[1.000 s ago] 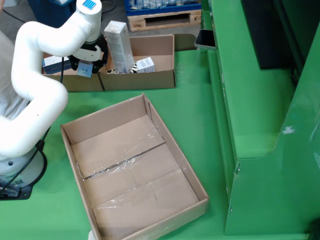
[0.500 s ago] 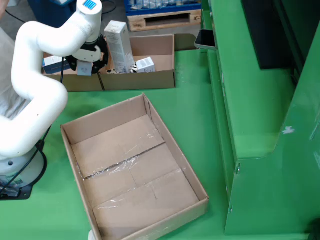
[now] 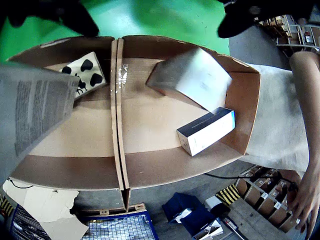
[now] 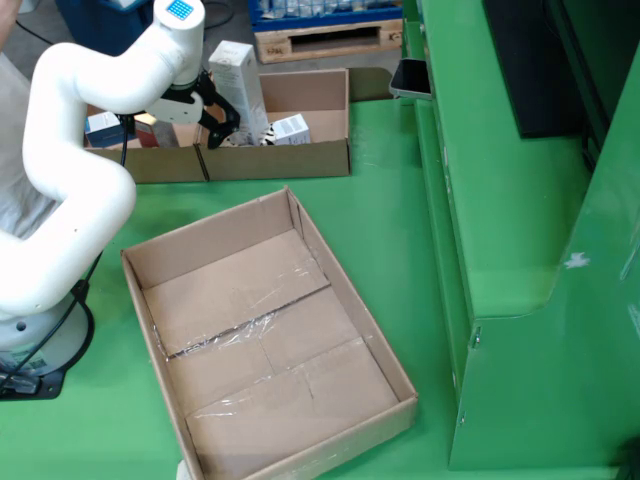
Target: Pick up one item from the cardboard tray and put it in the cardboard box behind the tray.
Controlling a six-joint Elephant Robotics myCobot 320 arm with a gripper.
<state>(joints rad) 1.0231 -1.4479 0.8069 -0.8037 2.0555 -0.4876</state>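
In the wrist view I look down into the cardboard box (image 3: 150, 170), which a divider splits in two. My gripper (image 3: 160, 15) is open, its dark fingertips (image 3: 75, 17) spread wide at the top corners. Below it a grey-white carton (image 3: 192, 75) lies tilted and blurred in the right-hand half, free of the fingers. A white and blue carton (image 3: 207, 131) lies beside it. In the fixed view my gripper (image 4: 205, 108) hangs over the left half of that box (image 4: 280, 160), behind the large cardboard tray (image 4: 140, 270), which holds nothing.
A spotted pack (image 3: 85, 72) and a tall printed carton (image 3: 32, 107) stand in the other half; the tall carton (image 4: 237, 90) rises next to my gripper. A person's arm (image 3: 302, 115) is close to the box. A green machine wall (image 4: 520, 250) borders the right.
The small carton that hung under my gripper in the earlier frames is out of the fingers now. The fingers have spread open above the back box; the arm has barely shifted.
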